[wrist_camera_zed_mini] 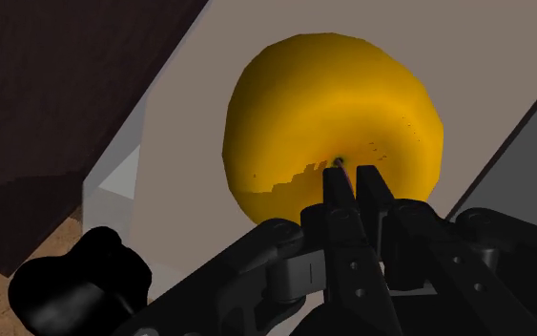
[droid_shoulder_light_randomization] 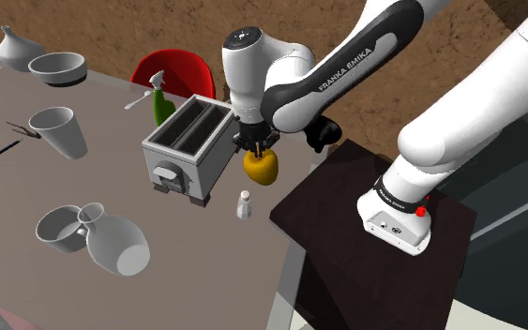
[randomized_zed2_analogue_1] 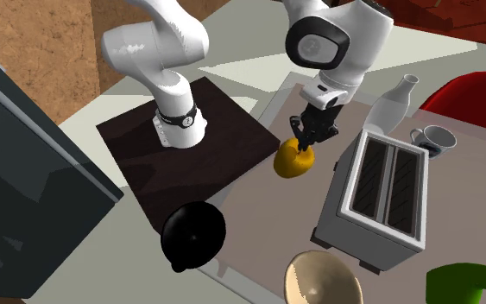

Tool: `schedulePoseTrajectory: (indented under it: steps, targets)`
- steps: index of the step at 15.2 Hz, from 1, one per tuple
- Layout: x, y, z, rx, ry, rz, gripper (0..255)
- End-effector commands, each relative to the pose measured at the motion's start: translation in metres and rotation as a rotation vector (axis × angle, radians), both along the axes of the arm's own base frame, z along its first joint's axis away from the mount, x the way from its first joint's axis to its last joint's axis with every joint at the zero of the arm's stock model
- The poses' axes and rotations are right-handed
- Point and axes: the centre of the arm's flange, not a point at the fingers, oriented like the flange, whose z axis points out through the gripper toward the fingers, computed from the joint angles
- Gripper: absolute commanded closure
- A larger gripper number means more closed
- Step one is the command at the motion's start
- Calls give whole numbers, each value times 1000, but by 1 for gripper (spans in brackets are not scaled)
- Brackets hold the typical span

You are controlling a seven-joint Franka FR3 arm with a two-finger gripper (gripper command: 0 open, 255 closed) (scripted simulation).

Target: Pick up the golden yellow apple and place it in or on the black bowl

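Note:
A golden yellow apple hangs a little above the grey table, beside the toaster's end. My gripper is shut on the apple's top, the fingers pinched close together at the stem dimple, as the wrist view shows. In the second exterior view the apple hangs under the gripper, over the table's edge near the stand. The black bowl sits upright at the table's corner, beside the dark stand top. The wrist view shows the apple large and the black bowl off to one side below.
A grey toaster stands right next to the apple. A small shaker stands on the table nearby. Further off are a green spray bottle, a white jug, cups, a tan bowl and a red chair.

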Motion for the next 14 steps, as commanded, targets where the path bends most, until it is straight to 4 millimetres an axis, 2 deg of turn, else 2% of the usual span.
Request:
schedulePoseTrajectory:
  steps: [1, 14]
  targets:
    - [0, -1, 10, 1, 1, 0, 255]
    - [0, -1, 79, 1, 1, 0, 255]
